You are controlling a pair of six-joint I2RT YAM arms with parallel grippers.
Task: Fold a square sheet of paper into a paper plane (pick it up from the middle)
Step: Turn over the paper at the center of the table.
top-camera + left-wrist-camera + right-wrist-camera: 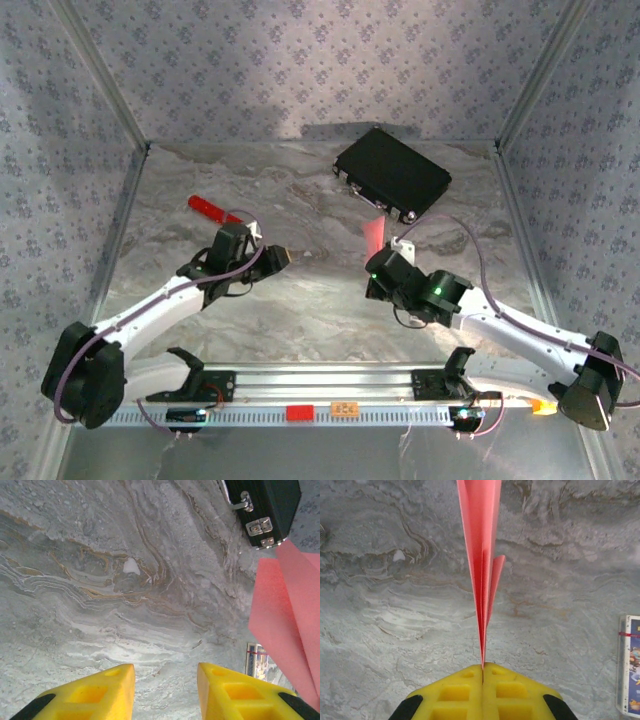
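Note:
The salmon-pink paper (481, 540) is folded lengthwise into several narrow layers, like a dart-shaped paper plane. My right gripper (483, 667) is shut on its near end, and the paper runs away from the fingers edge-on above the table. From above, the paper (375, 232) shows as a short pink strip just ahead of the right gripper (381, 256). My left gripper (279, 258) hovers to the left of it, apart from the paper. Its yellow fingers (112, 690) stand open over bare marble with nothing between them. The pink paper (287, 615) hangs at the right edge of the left wrist view.
A black case (392, 174) with metal latches lies at the back right. A red cylinder (208, 208) lies at the left, behind the left arm. A small printed card (630, 666) lies on the marble table (300, 320) right of the right gripper. Patterned walls enclose the table.

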